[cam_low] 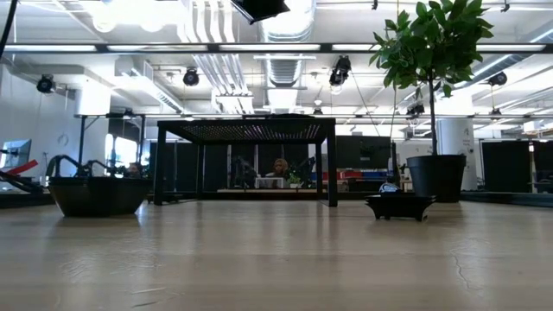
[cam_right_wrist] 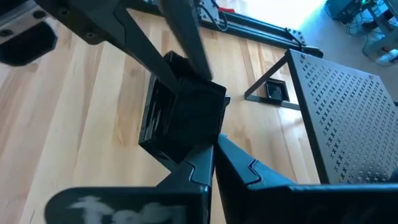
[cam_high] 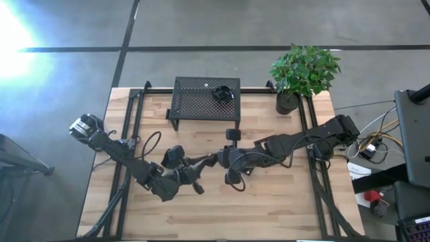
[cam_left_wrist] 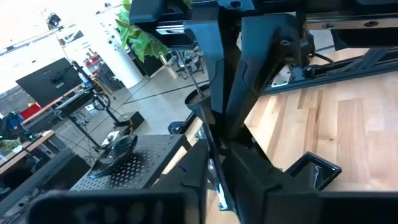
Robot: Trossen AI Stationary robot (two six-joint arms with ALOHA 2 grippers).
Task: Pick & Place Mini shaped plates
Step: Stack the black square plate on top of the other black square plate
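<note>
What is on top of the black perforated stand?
One small black dish lies on the stand, near its right end. The rest of its top looks bare. The low view shows nothing under the stand; the high view cannot see there.

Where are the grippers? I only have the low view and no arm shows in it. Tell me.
Observer: Both meet over the middle of the table, in front of the mesh stand: the left gripper facing the right gripper.
Operator: Report what the right one has.
Observer: The right gripper is shut on a square black mini plate, held tilted.
Operator: Check the stand's top; I only see its underside.
Observer: One dark mini plate lies on top, toward the end nearer the potted plant.
</note>
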